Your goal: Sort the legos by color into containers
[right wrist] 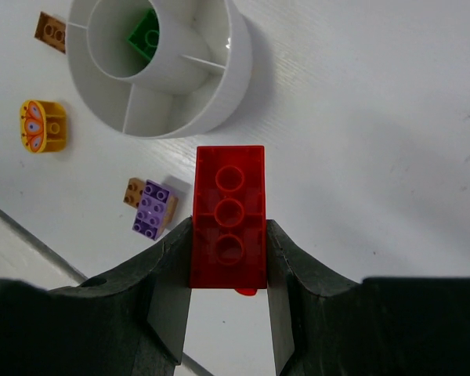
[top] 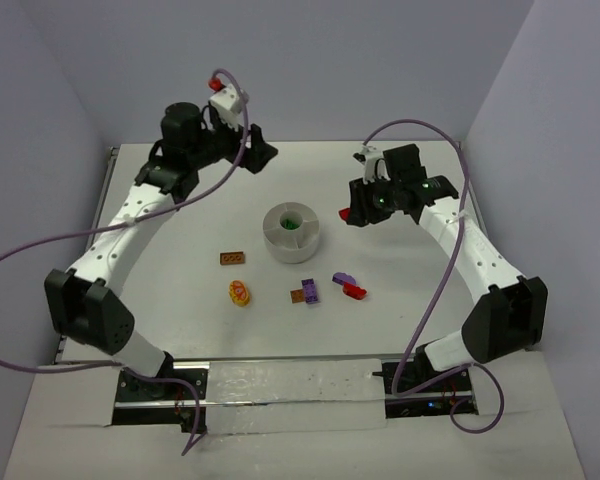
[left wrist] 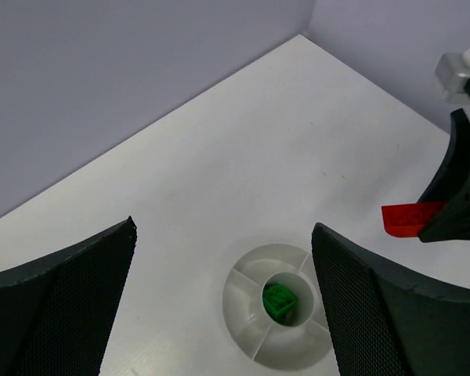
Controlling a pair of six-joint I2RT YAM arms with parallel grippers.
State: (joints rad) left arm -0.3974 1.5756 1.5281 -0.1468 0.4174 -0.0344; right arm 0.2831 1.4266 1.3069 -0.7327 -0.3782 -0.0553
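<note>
The white round dish [top: 291, 240] stands mid-table with a green brick [top: 292, 224] in its centre well. My right gripper [top: 352, 213] is shut on a red brick [right wrist: 229, 215] and holds it above the table just right of the dish [right wrist: 235, 70]. My left gripper [top: 260, 155] is open and empty, behind and left of the dish; its wrist view looks down on the dish [left wrist: 251, 313] and the green brick [left wrist: 280, 301]. On the table lie a brown brick [top: 233, 258], a round yellow-and-red piece [top: 240, 293], a purple brick on a brown one [top: 306, 291], a purple brick [top: 343, 279] and a red brick [top: 355, 291].
Walls close the table at the back and on both sides. Purple cables hang from both arms. The loose bricks lie in a band in front of the dish, between it and the arm bases.
</note>
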